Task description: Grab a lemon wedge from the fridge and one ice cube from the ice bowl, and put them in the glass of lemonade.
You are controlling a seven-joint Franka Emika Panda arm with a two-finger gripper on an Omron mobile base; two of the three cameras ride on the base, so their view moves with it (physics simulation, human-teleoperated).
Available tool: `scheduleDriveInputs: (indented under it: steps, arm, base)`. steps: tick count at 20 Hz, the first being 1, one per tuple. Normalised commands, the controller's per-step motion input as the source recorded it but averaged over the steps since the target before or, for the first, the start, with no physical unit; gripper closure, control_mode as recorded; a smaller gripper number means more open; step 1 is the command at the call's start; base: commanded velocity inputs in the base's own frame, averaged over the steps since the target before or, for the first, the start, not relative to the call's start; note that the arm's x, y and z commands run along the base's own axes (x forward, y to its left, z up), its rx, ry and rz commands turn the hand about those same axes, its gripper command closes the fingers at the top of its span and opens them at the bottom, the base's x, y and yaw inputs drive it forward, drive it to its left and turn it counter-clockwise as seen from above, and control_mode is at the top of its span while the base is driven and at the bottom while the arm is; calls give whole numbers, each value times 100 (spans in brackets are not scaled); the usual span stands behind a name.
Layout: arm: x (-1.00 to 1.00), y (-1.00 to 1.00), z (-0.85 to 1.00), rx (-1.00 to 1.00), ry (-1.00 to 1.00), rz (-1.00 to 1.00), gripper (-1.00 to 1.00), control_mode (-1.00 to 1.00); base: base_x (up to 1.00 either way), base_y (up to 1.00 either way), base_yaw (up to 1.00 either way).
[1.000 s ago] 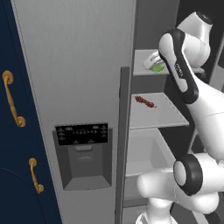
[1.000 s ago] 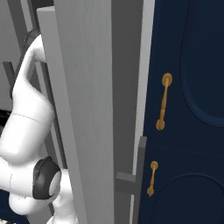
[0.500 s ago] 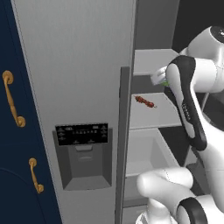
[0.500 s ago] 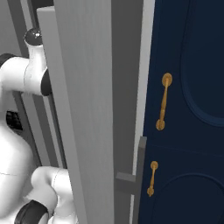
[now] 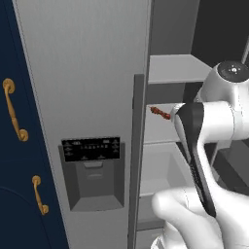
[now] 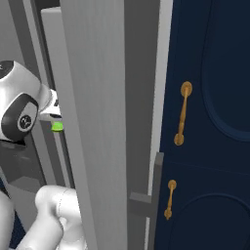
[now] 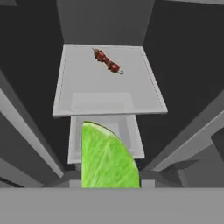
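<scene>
The lemon wedge, yellow-green, fills the lower middle of the hand view and sits between the fingertips. It shows as a small green bit under my gripper in the right base view. The gripper is shut on the wedge and holds it in the air in front of the open fridge. Its grey steel door stands between the arm and the navy cabinets. The ice cube, the ice bowl and the glass of lemonade are out of view.
A thin reddish-brown item lies on a grey fridge shelf, with a drawer below. Navy cabinets with gold handles flank the fridge. The arm's elbow hangs close before the fridge opening.
The gripper has drawn back and down from the upper fridge shelf with the lemon wedge in it. The arm has folded toward the base.
</scene>
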Motion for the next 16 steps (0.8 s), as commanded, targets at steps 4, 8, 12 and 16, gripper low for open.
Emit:
scheduleDriveInputs:
  steps: [4, 8, 12, 16]
  arm:
    - [-100, -22, -50, 1, 7, -9, 100, -100]
    - [-82, -5, -41, 3, 6, 0, 100, -100]
    - [-16, 0, -5, 0, 2, 0, 100, -100]
    - [-23, 0, 0, 0, 0, 0, 100, -100]
  base:
    - [0, 0, 0]
    - [0, 0, 0]
    - [0, 0, 0]
    - [0, 0, 0]
